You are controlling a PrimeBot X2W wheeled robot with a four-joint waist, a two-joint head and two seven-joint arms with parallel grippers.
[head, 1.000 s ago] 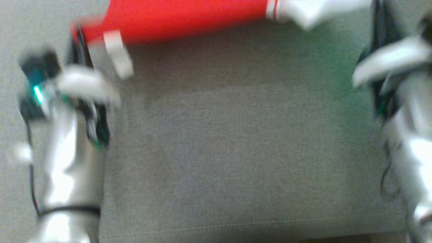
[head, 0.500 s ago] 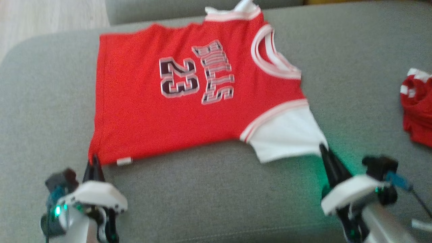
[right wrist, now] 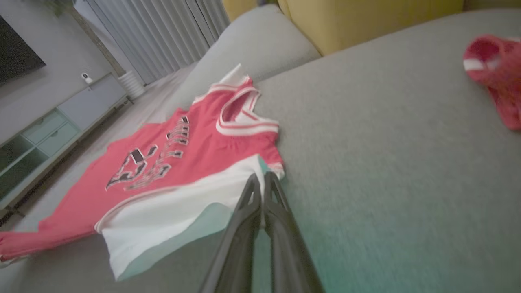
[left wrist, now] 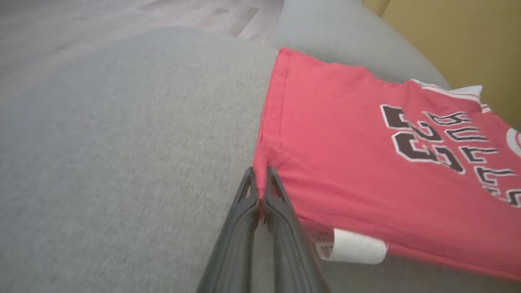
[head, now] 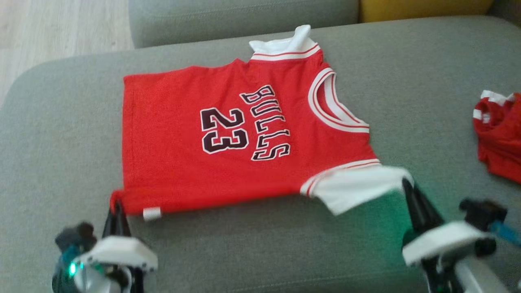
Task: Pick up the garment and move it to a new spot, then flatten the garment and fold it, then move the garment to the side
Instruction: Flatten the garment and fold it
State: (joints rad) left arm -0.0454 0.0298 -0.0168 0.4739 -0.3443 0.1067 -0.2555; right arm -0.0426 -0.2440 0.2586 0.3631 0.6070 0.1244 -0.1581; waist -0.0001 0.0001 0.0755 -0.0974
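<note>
The garment point(head: 244, 138) is a red jersey with white sleeves and "BULLS 23" in dark letters, spread face up on the grey sofa cushion point(head: 264, 244). My left gripper point(head: 118, 207) is shut on its near hem corner, beside a white label point(head: 152, 213). In the left wrist view the garment point(left wrist: 366, 162) has red cloth pinched between the left gripper's point(left wrist: 260, 175) closed fingers. My right gripper point(head: 407, 183) is shut on the edge of the near white sleeve point(head: 358, 187), which is raised slightly above the cushion. In the right wrist view the right gripper point(right wrist: 260, 179) meets the sleeve's corner on the garment point(right wrist: 171, 162).
A second crumpled red garment point(head: 498, 138) lies at the right of the cushion, also in the right wrist view point(right wrist: 496, 77). A grey back cushion point(head: 244, 16) and a yellow cushion point(head: 423, 8) stand behind. Wooden floor point(head: 61, 28) lies beyond the cushion's left edge.
The head camera has swung up from a blurred close view to the whole garment. Both grippers stay shut on the garment, and the near white sleeve is drawn further right.
</note>
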